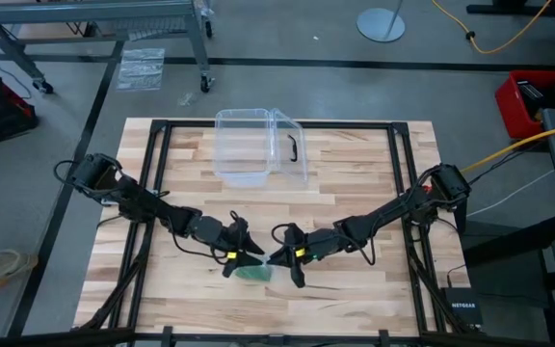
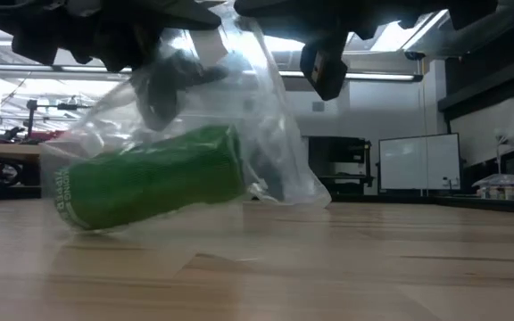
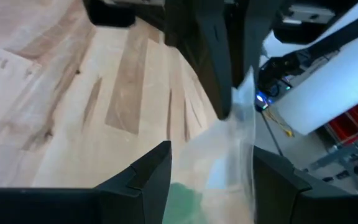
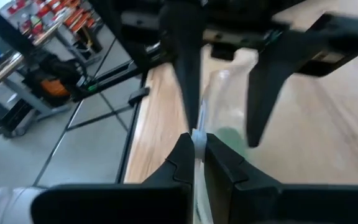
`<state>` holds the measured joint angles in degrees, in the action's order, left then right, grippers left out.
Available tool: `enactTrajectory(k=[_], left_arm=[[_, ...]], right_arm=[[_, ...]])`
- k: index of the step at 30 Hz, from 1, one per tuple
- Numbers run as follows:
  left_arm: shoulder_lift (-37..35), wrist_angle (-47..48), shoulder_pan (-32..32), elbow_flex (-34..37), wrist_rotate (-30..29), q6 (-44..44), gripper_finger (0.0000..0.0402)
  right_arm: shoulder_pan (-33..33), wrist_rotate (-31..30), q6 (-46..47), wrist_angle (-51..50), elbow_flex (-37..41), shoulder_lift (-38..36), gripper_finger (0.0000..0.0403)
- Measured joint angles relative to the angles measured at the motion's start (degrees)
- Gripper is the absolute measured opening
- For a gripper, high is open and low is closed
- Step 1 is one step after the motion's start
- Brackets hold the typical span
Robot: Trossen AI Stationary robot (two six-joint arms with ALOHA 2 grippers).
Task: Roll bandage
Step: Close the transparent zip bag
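The bandage (image 2: 154, 178) is seen as a stubby green cylinder, sealed inside a crinkly clear plastic wrapper (image 2: 279, 152) and tilted with its lower end resting on the bench (image 2: 373, 267); in the high view it lies at the lower centre of the frame, between the 2 grippers. The left gripper (image 1: 242, 253) is positioned at the wrapper with its jaws partly open, and nothing is gripped by them; the film merely stands between the 2 fingers (image 3: 148, 180) in the left wrist view. The right gripper (image 1: 282, 255) is closed tightly, and a thin edge of the wrapper is pinched between its jaws in the right wrist view. A clear plastic box (image 1: 258, 145) stands apart at the upper centre of the high view. Several faults can be judged likely from here: with only 1 pinch on slick film, the wrapper could slip free or tear unevenly; the roll could drop out and roll away across the bench if the bag is lifted by its open side; and the left jaws could close on film alone, bunching it around the roll instead of freeing it. White lettering is visible on the lower left end of the green roll in the low view, but it cannot be read.
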<state>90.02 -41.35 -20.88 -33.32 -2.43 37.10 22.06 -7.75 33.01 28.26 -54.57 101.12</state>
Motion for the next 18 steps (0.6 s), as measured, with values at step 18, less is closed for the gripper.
enactTrajectory(k=[18], left_arm=[[0.0,0.3,0.1,-2.0,3.4,-7.1,0.0046]], right_arm=[[-2.2,0.6,1.2,1.9,-2.3,0.0,0.0018]])
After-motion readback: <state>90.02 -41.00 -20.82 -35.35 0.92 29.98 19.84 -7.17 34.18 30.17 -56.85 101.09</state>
